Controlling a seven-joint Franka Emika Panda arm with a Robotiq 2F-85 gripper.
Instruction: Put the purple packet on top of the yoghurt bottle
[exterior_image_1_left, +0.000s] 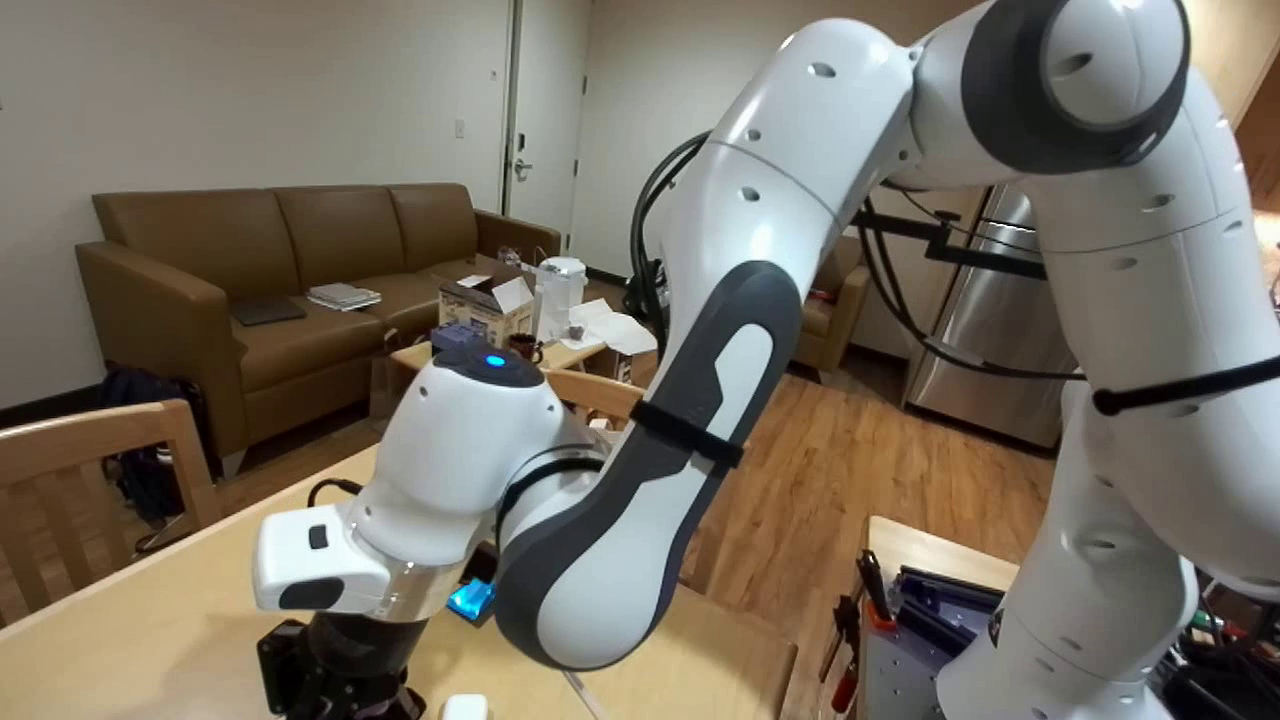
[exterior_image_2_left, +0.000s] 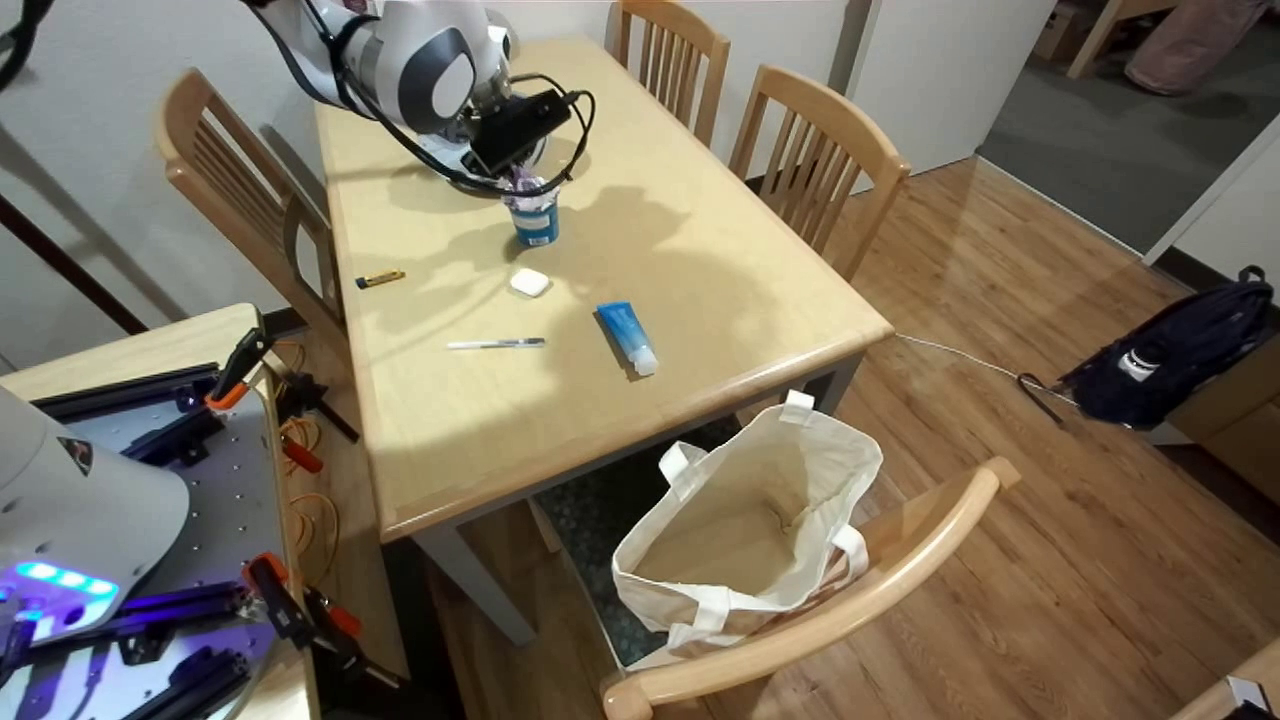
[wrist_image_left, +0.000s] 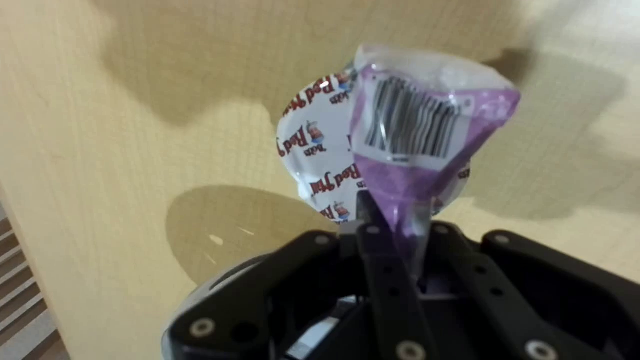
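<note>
The purple packet (wrist_image_left: 400, 175) is a shiny wrapper with a white barcode panel. My gripper (wrist_image_left: 404, 215) is shut on one narrow, gathered end of it, and the wide end sticks out past the fingertips. The yoghurt bottle is a blue cup (exterior_image_2_left: 537, 224) standing upright on the table, with a white, red-printed lid (wrist_image_left: 320, 150) below the packet in the wrist view. A bit of the packet (exterior_image_2_left: 524, 179) shows just above the lid in an exterior view; whether it touches the lid I cannot tell. The fingers are mostly hidden in both exterior views.
On the wooden table (exterior_image_2_left: 470, 430) lie a white rounded case (exterior_image_2_left: 529, 282), a blue tube (exterior_image_2_left: 627, 335), a pen (exterior_image_2_left: 497, 343) and a yellow marker (exterior_image_2_left: 380, 279). A black cable (exterior_image_2_left: 590, 130) loops near the cup. Chairs stand around the table; one holds a tote bag (exterior_image_2_left: 660, 560).
</note>
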